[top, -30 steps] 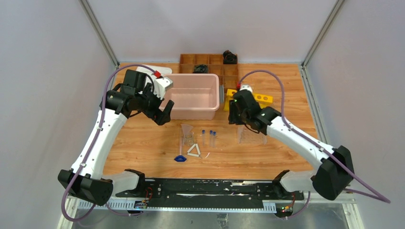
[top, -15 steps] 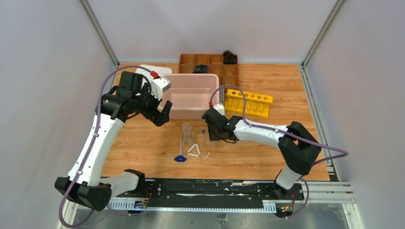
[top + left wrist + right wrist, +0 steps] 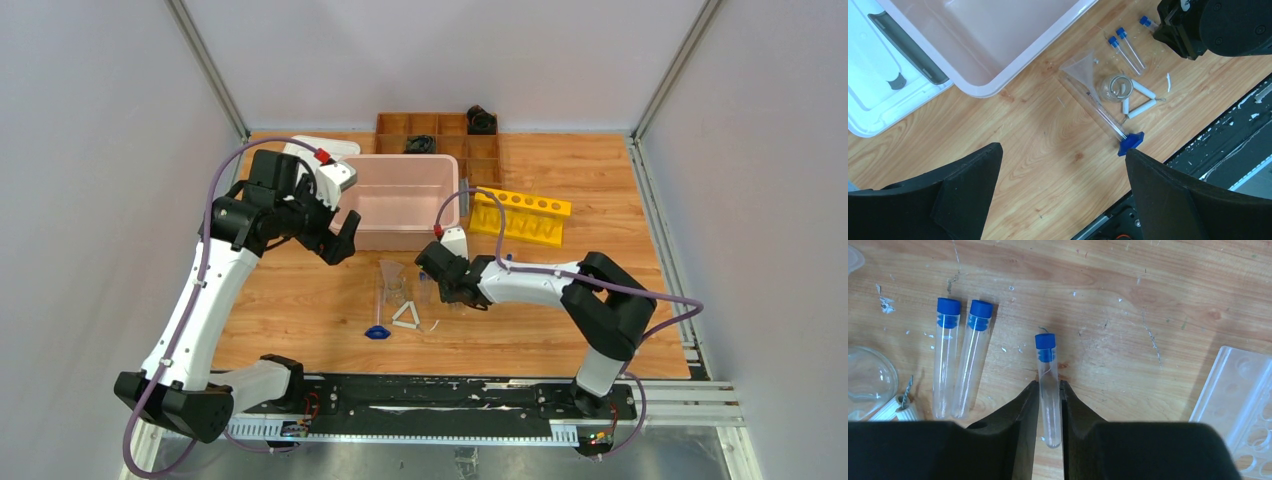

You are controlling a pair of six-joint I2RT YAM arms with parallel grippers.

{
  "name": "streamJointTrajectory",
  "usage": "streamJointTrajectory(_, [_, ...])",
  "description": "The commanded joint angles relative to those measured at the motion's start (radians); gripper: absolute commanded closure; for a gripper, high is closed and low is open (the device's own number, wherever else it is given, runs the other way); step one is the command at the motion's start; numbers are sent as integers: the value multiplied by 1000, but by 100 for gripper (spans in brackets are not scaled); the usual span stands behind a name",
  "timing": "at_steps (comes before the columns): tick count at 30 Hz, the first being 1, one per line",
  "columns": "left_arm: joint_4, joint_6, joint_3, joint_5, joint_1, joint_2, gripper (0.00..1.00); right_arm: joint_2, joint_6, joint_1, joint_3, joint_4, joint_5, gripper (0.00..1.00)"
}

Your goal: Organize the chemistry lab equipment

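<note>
Three clear blue-capped tubes lie on the wooden table. My right gripper (image 3: pixel 1049 384) is shut on the lower half of one tube (image 3: pixel 1048 367), its cap pointing away from me; this tube still rests on the table. The other two tubes (image 3: pixel 958 360) lie side by side to its left. A clear tube rack (image 3: pixel 1243 400) sits at the right. The glass funnel (image 3: pixel 1083 67), the white triangle (image 3: pixel 1138 100) and the blue piece (image 3: pixel 1130 142) lie just left of the tubes. My left gripper (image 3: pixel 1063 150) hangs open above the table, near the pink bin (image 3: pixel 400 200).
A yellow rack (image 3: pixel 520 215) stands behind my right arm. The wooden compartment tray (image 3: pixel 440 135) with black objects is at the back edge. A white lid (image 3: pixel 878 90) lies left of the pink bin. A small round glass (image 3: pixel 1115 87) sits beside the triangle.
My right arm swung from the back right down to the tubes and its jaws closed around one tube. The left arm barely moved.
</note>
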Motion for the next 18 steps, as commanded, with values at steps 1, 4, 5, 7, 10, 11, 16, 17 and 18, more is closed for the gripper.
streamJointTrajectory(1, [-2,-10,12,19,-3,-16,0,18,35,10,-51,1,47,75])
streamJointTrajectory(4, [-2,-12,17,25,-3,-14,0,8,54,8,-78,2,51,78])
streamJointTrajectory(5, [-2,-10,19,27,-3,-14,0,-2,60,7,-89,3,50,81])
streamJointTrajectory(7, [-2,-9,22,28,-3,-14,0,-45,72,2,-116,6,42,89])
streamJointTrajectory(10, [-2,-9,27,35,-3,-12,0,-136,88,-10,-153,5,27,100])
streamJointTrajectory(11, [-2,-8,30,41,-2,-11,0,-176,92,-13,-167,4,25,100])
streamJointTrajectory(16, [0,-2,42,96,-3,-10,0,-398,98,-11,-224,-6,-5,100])
streamJointTrajectory(17, [0,-2,43,112,-3,-10,0,-441,104,-10,-229,-12,-22,100])
streamJointTrajectory(18, [0,-1,44,126,-3,-8,0,-486,113,-10,-231,-10,-47,100])
